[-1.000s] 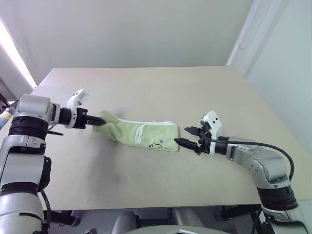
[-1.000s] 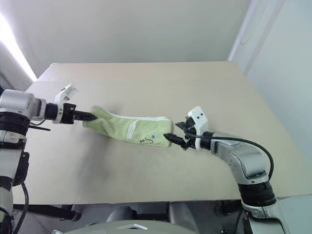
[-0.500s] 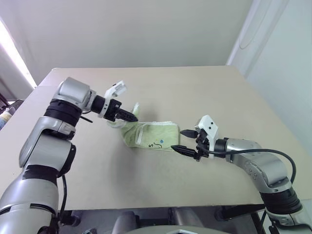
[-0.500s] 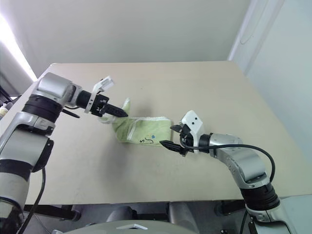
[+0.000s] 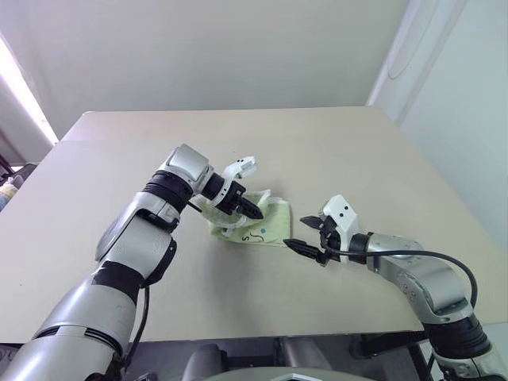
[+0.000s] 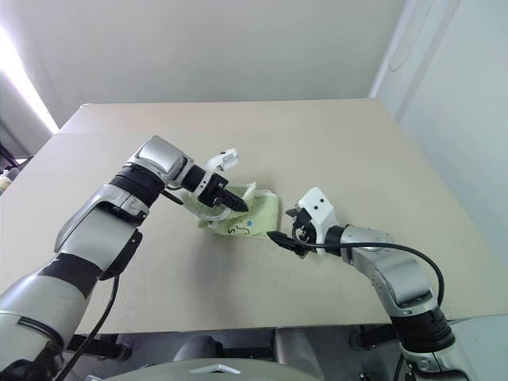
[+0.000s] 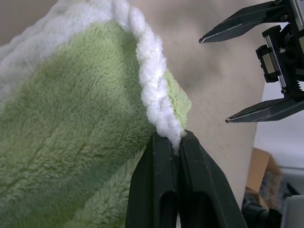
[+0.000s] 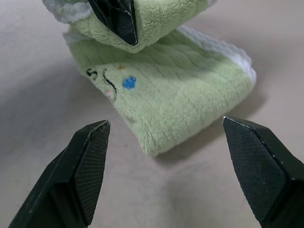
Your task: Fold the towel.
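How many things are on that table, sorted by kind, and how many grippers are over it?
Towels: 1, the light-green towel on the table.
Grippers: 2, the left gripper shut on the towel's edge, the right gripper open beside it.
Total: 3

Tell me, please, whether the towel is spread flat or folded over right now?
Partly folded: the left gripper, shut on the towel, holds its one end doubled over the part lying on the table.
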You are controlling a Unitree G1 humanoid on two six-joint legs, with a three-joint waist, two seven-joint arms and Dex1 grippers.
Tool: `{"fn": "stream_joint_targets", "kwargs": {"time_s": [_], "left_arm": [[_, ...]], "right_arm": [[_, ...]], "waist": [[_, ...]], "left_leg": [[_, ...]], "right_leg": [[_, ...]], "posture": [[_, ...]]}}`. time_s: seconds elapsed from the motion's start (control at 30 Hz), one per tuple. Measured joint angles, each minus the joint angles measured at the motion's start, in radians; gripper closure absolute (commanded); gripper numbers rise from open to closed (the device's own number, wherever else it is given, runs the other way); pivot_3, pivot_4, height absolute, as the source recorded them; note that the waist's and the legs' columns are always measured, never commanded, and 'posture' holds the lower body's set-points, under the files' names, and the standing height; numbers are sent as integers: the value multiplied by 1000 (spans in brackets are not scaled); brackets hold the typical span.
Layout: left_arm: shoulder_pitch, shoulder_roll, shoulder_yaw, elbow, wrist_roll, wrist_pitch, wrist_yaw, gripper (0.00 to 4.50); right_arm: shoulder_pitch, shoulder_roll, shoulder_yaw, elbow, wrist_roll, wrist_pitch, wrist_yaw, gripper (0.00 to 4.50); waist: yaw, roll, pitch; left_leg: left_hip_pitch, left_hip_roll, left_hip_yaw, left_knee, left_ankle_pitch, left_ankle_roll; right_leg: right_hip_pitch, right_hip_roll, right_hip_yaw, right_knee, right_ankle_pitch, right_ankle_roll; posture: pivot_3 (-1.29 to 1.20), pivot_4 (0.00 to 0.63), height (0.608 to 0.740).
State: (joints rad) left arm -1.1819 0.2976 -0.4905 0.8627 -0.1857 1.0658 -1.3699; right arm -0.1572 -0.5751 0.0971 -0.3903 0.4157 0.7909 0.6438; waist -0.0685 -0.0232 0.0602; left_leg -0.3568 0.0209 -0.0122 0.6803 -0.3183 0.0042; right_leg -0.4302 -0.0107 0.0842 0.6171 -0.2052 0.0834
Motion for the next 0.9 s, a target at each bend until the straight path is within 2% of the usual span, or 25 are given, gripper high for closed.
{"fn": "stream_joint_targets", "kwargs": {"time_s": [0.37,0.53,0.57,0.63,0.77,0.9], "left_arm": [[22,-96,45,45,19,-24,87,4463],[22,-154,114,101,22,-51,177,4463],[22,-156,117,101,24,-69,178,4020],[23,-159,119,99,26,-95,174,3638],[33,-149,121,53,15,-95,104,2236],[28,-106,131,15,-11,-80,27,2236]], "right_arm": [[10,0,-6,-1,-1,8,-21,539],[10,0,-6,-1,-2,8,-26,539],[10,-1,-6,-1,-2,8,-28,539],[10,-1,-6,-1,-2,8,-30,539],[12,-1,-6,-1,-7,9,-33,539],[15,-1,-5,-1,-11,9,-37,539]], "waist": [[1,0,0],[2,0,0],[1,0,0],[1,0,0],[1,0,0],[-2,0,0]], "left_leg": [[1,0,0,0,0,0],[1,-1,0,0,0,0],[1,-1,0,0,0,0],[1,-1,0,0,0,0],[1,-1,0,0,0,0],[1,-1,0,0,0,0]], "right_leg": [[1,0,0,0,0,0],[1,0,0,0,0,0],[1,0,0,0,0,0],[1,0,0,0,0,0],[1,0,0,0,0,0],[1,0,0,1,0,0]], "posture": [[0,0,712],[0,0,712],[0,0,712],[0,0,712],[0,0,712],[0,0,712]]}}
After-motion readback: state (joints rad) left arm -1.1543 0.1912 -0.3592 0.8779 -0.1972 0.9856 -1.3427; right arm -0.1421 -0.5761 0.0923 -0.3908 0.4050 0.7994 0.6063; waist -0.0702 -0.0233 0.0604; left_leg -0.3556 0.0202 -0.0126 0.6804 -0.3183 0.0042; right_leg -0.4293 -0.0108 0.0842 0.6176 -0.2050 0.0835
